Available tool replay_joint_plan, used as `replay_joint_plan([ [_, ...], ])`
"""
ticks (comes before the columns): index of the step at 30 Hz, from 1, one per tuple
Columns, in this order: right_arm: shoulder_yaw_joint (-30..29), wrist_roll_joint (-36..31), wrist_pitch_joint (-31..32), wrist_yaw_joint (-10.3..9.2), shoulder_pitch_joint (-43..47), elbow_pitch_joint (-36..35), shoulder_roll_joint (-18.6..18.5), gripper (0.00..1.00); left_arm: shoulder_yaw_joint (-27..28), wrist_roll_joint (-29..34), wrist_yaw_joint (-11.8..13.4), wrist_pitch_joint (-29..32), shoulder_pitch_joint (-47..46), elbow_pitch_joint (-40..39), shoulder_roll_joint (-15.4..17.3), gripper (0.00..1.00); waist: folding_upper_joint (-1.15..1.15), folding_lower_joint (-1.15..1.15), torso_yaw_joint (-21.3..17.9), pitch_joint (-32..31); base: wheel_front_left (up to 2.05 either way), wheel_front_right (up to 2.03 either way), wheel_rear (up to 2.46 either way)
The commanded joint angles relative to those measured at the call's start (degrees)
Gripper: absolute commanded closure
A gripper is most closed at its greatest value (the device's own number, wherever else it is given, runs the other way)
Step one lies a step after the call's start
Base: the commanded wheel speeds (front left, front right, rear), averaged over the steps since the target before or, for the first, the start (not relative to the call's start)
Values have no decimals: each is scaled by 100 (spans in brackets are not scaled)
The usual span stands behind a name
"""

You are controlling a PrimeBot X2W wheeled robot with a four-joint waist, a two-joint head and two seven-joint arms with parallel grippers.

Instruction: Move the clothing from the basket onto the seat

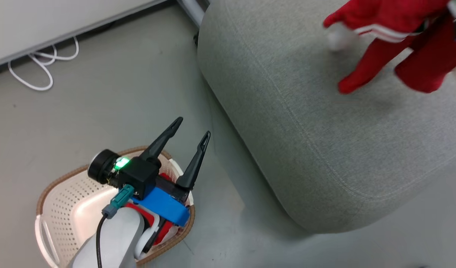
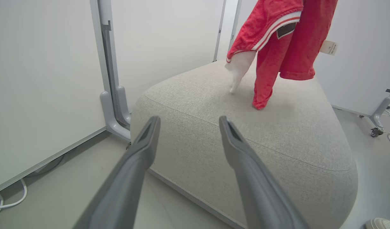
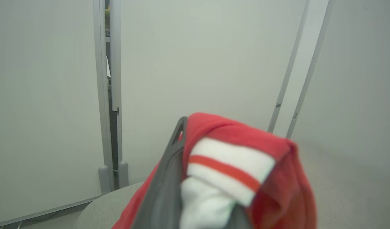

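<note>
Beneath the left gripper (image 1: 193,126) (image 2: 189,119) stands the basket (image 1: 58,208) on the floor (image 1: 101,111), its brown rim running under the wrist. This gripper's two dark fingers are spread wide with nothing between them, and they point away from the basket toward the seat (image 1: 306,130) (image 2: 245,143), which begins just past the fingertips. A second garment (image 1: 164,229) lies in the basket directly under the wrist. It shows as red and white patches, and the arm hides most of it.

Well beyond the left gripper, above the far part of the seat, the right gripper (image 3: 198,159) is clamped on a red garment (image 1: 399,37) (image 2: 271,47) (image 3: 245,152). In the right wrist view the cloth bunches over the gripper. One dark finger (image 3: 167,181) shows along its left side, and a white band with a red stripe folds across the front. The other finger is buried in the fabric.

From that grip the garment hangs down in loose lengths, with a white piece and a red piece reaching lowest toward the cushion. Whether their ends touch the seat cannot be told. A dark logo (image 2: 285,30) sits below the striped trim, and a pale tag (image 2: 329,47) dangles on the side away from the left gripper.

Off to the left gripper's left, a white cable (image 1: 45,70) loops on the floor along the foot of a pale wall panel (image 2: 39,79).
</note>
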Motion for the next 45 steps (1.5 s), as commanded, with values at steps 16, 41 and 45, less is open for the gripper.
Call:
replay_joint_plan([
  [16, -1750, -375, -492, 2, 167, 777, -456, 100, -365, 243, -12, -16, -973, -490, 467, 0, 0, -1, 904, 1844, 0, 0, 0],
  [41, -1945, -1167, -1077, 2, 712, 1899, -332, 0, -495, -101, -12, -16, -749, -151, 81, 0, 0, -1, 1040, 1025, 0, 0, 0],
  [45, -1854, -1215, -1080, 2, 1076, 1860, -325, 0, -432, -199, -12, -16, -551, -44, -102, 0, 0, -1, 1146, 562, 0, 0, 0],
])
